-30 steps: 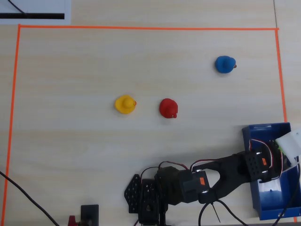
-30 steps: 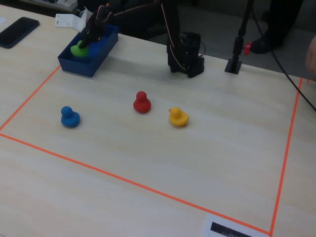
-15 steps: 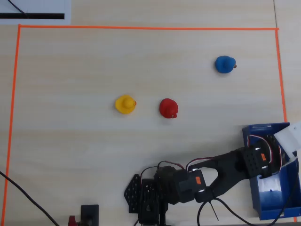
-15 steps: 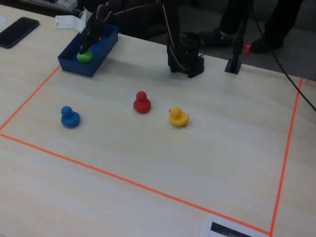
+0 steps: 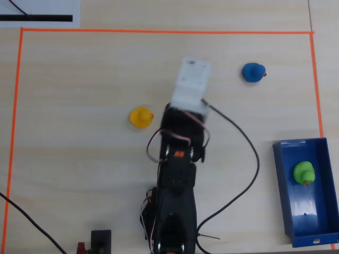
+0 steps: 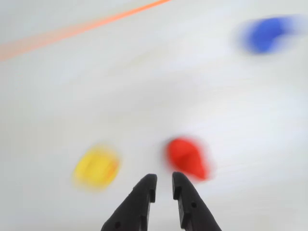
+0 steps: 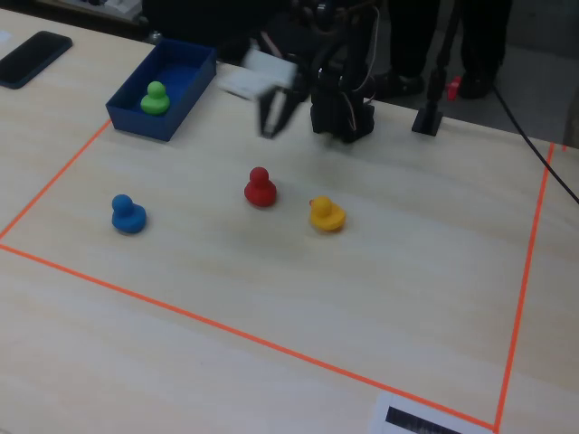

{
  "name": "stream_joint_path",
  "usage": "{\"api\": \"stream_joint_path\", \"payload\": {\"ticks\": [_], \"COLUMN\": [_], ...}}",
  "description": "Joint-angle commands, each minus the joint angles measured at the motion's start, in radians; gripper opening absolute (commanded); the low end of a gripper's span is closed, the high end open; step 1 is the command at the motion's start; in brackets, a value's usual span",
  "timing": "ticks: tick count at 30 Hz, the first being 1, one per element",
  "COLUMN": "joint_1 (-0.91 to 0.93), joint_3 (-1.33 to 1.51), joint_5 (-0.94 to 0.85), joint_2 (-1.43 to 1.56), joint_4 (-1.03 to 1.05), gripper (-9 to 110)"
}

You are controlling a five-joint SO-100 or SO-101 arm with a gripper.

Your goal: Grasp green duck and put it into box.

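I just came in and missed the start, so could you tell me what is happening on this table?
A single robot arm works on a table marked with orange tape. The green duck already sits inside the blue box, but the arm is still moving. The gripper holds nothing; its fingers are close together with a small gap, above the table near the red duck. The yellow duck and the blue duck stand loose on the table, untouched. The wrist view is blurred, so the arm seems to be moving.
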Motion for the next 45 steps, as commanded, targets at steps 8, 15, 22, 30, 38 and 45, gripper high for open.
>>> {"api": "stream_joint_path", "payload": {"ticks": [8, 15, 22, 30, 38, 45], "joint_1": [-0.202, -0.167, -0.144, -0.144, -0.144, -0.144], "joint_3": [0.709, 0.799, 0.884, 0.89, 0.89, 0.891], "joint_5": [-0.144, -0.183, -0.224, -0.204, -0.186, -0.184], "joint_2": [0.75, 0.75, 0.75, 0.75, 0.752, 0.752], "joint_4": [0.249, 0.209, 0.199, 0.229, 0.23, 0.23], "gripper": [0, 0, 0, 0, 3, 3]}}
